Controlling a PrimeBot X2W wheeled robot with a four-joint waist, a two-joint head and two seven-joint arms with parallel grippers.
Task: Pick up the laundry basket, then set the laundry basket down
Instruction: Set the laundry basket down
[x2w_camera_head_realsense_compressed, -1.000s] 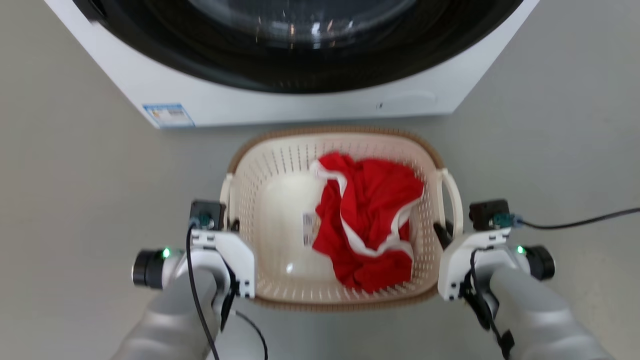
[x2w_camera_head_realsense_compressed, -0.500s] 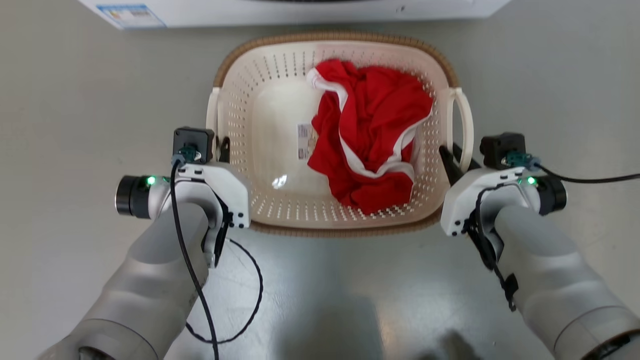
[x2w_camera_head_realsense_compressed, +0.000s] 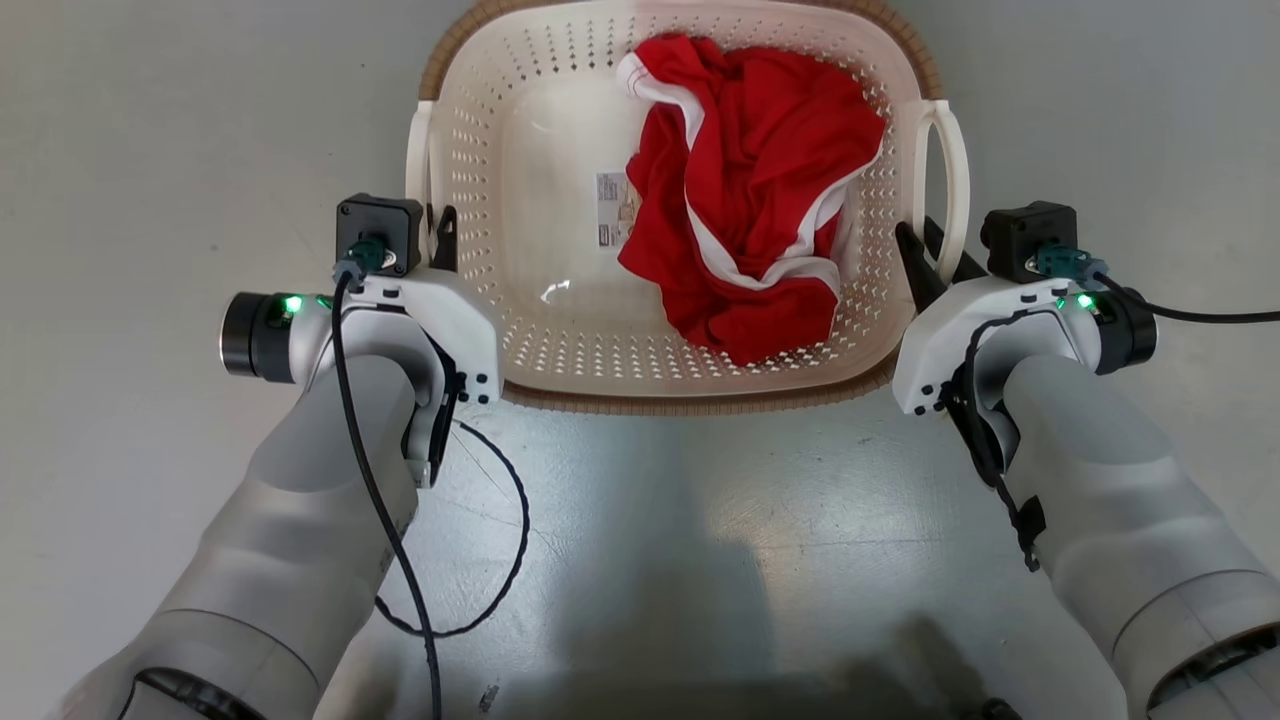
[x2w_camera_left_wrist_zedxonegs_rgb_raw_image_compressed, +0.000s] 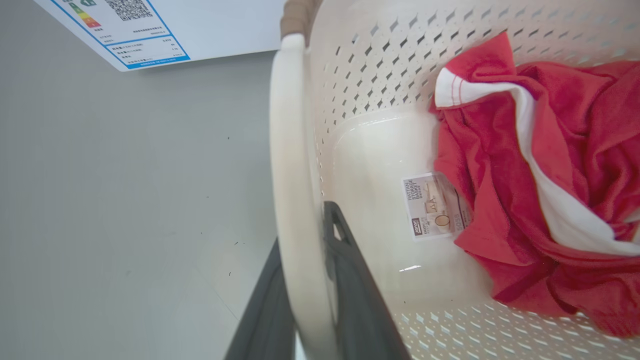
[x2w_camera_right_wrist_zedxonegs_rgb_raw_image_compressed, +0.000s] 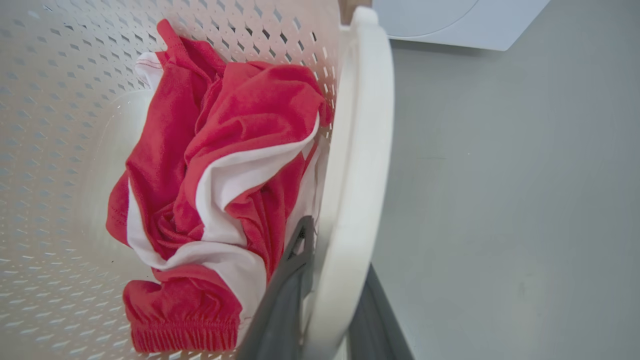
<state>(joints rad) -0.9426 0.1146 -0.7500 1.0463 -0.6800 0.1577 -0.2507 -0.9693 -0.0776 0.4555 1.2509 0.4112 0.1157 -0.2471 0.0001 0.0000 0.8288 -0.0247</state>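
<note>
The laundry basket (x2w_camera_head_realsense_compressed: 560, 350), cream-white and perforated with a brown rim band, lies between my two arms in the head view. A red garment with white trim (x2w_camera_head_realsense_compressed: 750, 200) is crumpled in its right half. My left gripper (x2w_camera_head_realsense_compressed: 440, 235) is shut on the basket's left loop handle (x2w_camera_left_wrist_zedxonegs_rgb_raw_image_compressed: 290, 175), one dark finger (x2w_camera_left_wrist_zedxonegs_rgb_raw_image_compressed: 350, 280) on each side. My right gripper (x2w_camera_head_realsense_compressed: 925, 260) is shut on the right loop handle (x2w_camera_right_wrist_zedxonegs_rgb_raw_image_compressed: 360, 150) in the same way, with a finger (x2w_camera_right_wrist_zedxonegs_rgb_raw_image_compressed: 292, 270) inside the basket wall. Whether the basket touches the floor cannot be told.
The washing machine's white lower corner with a label (x2w_camera_left_wrist_zedxonegs_rgb_raw_image_compressed: 125, 25) stands just beyond the basket, and its base (x2w_camera_right_wrist_zedxonegs_rgb_raw_image_compressed: 450, 20) is seen past the right handle. Grey floor (x2w_camera_head_realsense_compressed: 150, 150) surrounds the basket. A black cable (x2w_camera_head_realsense_compressed: 500, 560) loops under my left arm; another cable (x2w_camera_head_realsense_compressed: 1200, 318) runs off right.
The head camera has tilted down, so the washing machine has left the top of the picture. The basket looks a little larger and nearer. Both grippers keep their hold on the handles.
</note>
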